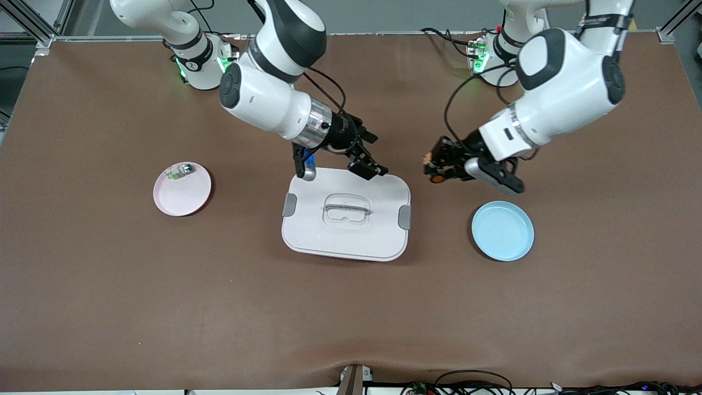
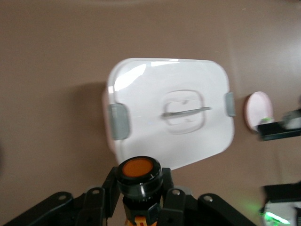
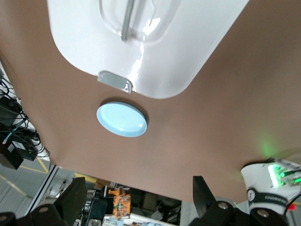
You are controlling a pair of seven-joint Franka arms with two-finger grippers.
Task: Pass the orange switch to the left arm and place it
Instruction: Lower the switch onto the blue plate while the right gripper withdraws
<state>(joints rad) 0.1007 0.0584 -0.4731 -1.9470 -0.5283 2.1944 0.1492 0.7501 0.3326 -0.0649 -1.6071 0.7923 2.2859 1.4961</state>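
My left gripper (image 1: pixel 434 167) is shut on the orange switch (image 1: pixel 436 178) and holds it in the air over the bare table beside the box, toward the left arm's end. In the left wrist view the switch's orange cap (image 2: pixel 138 168) sits in its black ring between the closed fingers (image 2: pixel 109 188) of the left gripper (image 2: pixel 139 182). The white box (image 1: pixel 346 215) stands mid-table and also shows in the left wrist view (image 2: pixel 141 94). My right gripper (image 1: pixel 366 159) is open and empty over the box's edge nearest the robots' bases. Its fingers (image 3: pixel 75 195) are spread wide in the right wrist view.
A pink plate (image 1: pixel 186 197) holding a small green-and-silver piece (image 1: pixel 181 171) lies toward the right arm's end. A blue plate (image 1: pixel 503 230) lies toward the left arm's end, under the left arm, and shows in the right wrist view (image 3: pixel 121 119).
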